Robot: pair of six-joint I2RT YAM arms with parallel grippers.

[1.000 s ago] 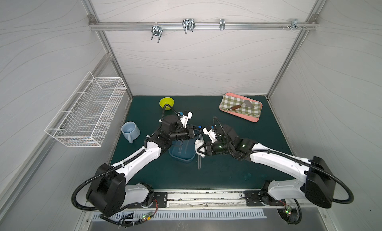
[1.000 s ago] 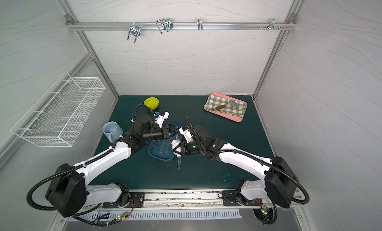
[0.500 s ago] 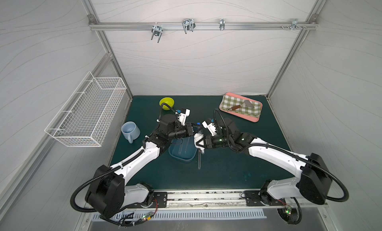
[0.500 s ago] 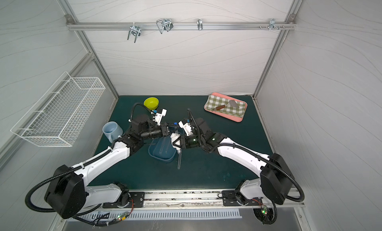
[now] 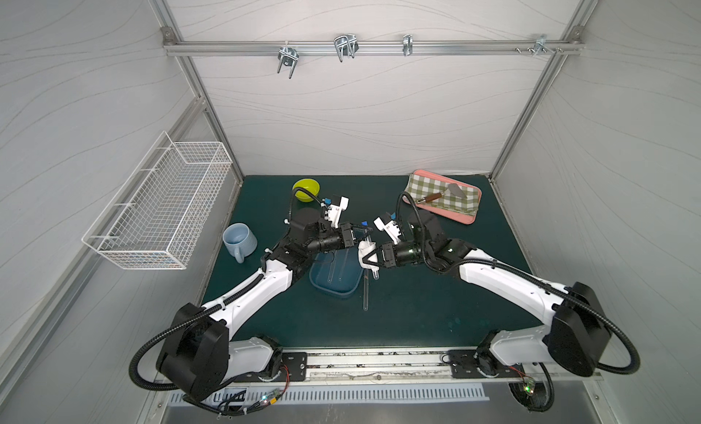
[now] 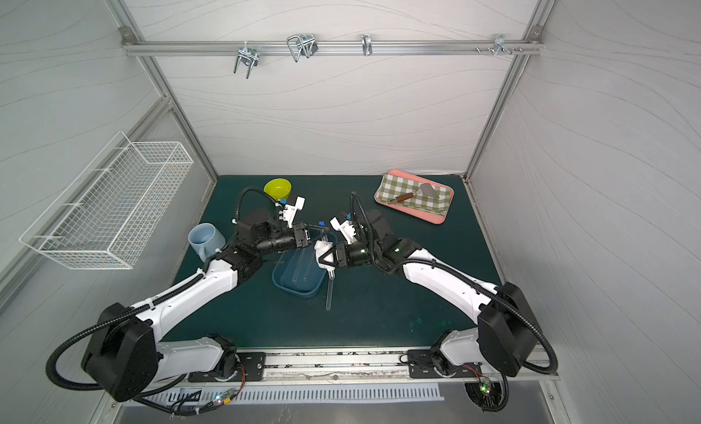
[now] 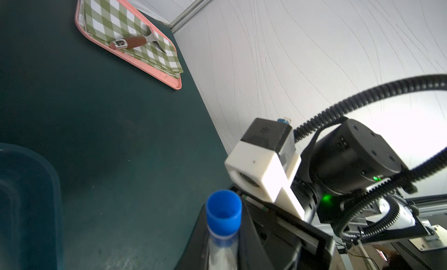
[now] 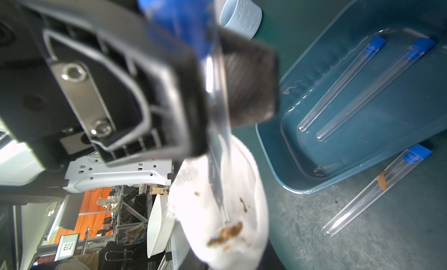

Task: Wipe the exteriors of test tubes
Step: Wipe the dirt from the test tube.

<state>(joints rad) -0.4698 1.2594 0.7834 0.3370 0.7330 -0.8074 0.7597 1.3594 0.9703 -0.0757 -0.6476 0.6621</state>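
Observation:
My left gripper [image 5: 356, 237] is shut on a clear test tube [image 8: 217, 116] just below its blue cap [image 7: 223, 210], and the tube hangs over the right edge of the blue tray [image 5: 322, 285]. A white wipe [image 5: 367, 254] with brown stains is wrapped round the tube's lower part, and my right gripper [image 5: 375, 257] is shut on the wipe. The tube's rounded end [image 6: 332, 276] sticks out below the wipe [image 6: 324, 254]. Two more test tubes [image 8: 338, 87] lie in the tray. Another test tube [image 8: 372, 189], with an orange mark, lies on the mat beside the tray.
A blue mug [image 5: 239, 240] stands left of the arms and a yellow bowl [image 5: 305, 188] sits behind them. At the back right, a pink tray [image 5: 461, 217] holds a checked cloth and a scraper. A wire basket [image 5: 159, 202] hangs on the left wall.
Both grippers have shifted a little toward the back of the table, and the right wrist has swung round. The tube and the wipe are still held.

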